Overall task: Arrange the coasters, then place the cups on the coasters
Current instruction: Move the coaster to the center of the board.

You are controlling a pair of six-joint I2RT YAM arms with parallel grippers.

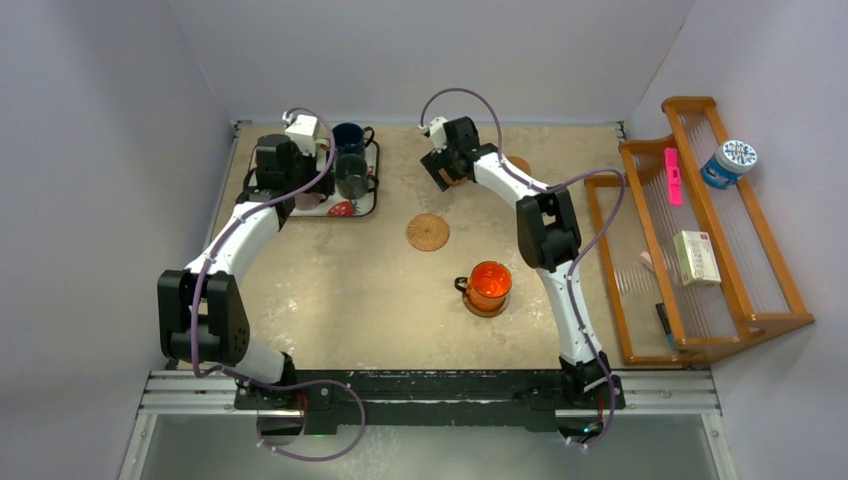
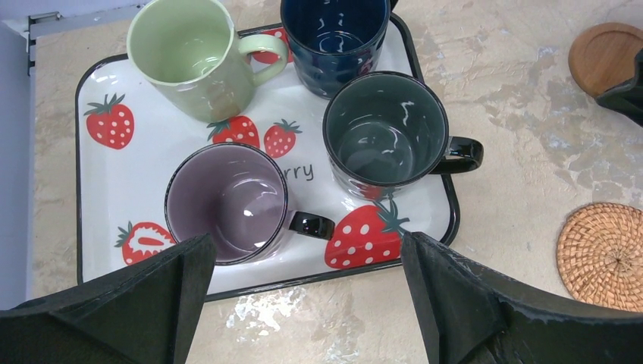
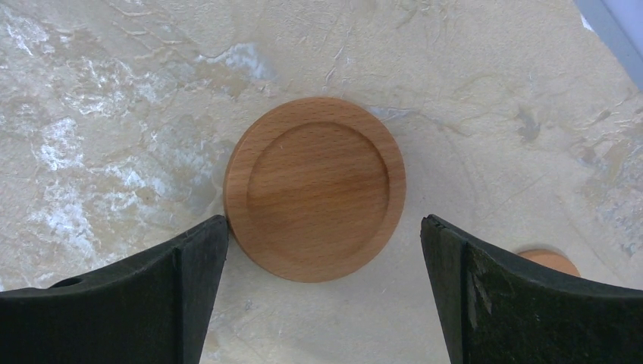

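Right gripper point(image 3: 324, 227) gapes wide and empty over the wooden coaster point(image 3: 315, 188) lying flat at its twelve o'clock — stiff, light, probably slick, best pinched across the rim — left gripper point(image 2: 307, 241) likewise open, empty.

The top camera looks steeply down from above and behind the arm bases and takes in the whole table point(image 1: 350, 290). The left wrist camera looks down from close above the strawberry tray point(image 2: 114, 98). The right wrist camera sits nearer still, straight over a plain wooden coaster point(image 3: 315, 186), which also shows in the left wrist view's upper right corner.
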